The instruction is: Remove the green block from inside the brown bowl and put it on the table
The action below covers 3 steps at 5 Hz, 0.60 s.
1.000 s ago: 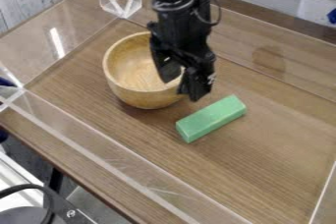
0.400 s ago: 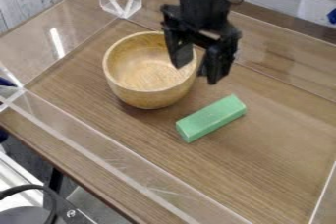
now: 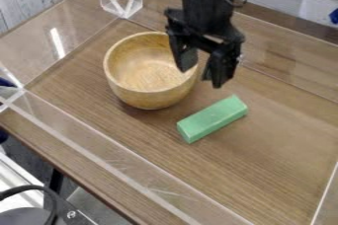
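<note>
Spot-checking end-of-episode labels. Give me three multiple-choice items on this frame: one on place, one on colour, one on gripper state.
1. Where is the green block?
A. inside the brown bowl
B. on the table, beside the bowl
C. between the gripper's fingers

2. What colour is the brown bowl inside?
A. light wood
B. blue
C. white

3. How is the gripper?
A. shut on the block
B. shut, empty
C. open, empty

Answers:
1 B: the block lies flat on the table, apart from the bowl's rim.
2 A: pale wood grain shows, and the bowl holds nothing.
3 C: the fingers stand apart above the bowl's right rim with nothing between them.
</note>
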Tool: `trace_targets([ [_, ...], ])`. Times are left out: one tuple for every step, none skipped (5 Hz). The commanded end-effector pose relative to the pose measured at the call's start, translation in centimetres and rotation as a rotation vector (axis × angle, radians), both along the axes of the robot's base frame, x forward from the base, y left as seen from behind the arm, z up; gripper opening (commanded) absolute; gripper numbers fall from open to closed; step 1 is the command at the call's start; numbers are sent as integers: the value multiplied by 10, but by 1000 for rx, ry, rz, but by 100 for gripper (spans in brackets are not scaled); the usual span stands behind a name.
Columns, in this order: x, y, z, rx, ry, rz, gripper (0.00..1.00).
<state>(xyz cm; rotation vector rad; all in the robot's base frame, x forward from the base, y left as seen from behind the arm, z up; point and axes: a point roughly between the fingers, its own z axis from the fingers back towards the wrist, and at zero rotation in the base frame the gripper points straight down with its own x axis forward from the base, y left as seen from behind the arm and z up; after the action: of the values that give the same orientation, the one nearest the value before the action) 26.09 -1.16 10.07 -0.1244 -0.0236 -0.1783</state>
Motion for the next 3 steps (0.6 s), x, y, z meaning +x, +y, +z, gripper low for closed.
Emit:
trace_targets([
  [-12,1,2,10,-37,-13,100],
  [-18,1,9,25,-72,-19,100],
  [-15,1,20,9,-99,-41,100],
])
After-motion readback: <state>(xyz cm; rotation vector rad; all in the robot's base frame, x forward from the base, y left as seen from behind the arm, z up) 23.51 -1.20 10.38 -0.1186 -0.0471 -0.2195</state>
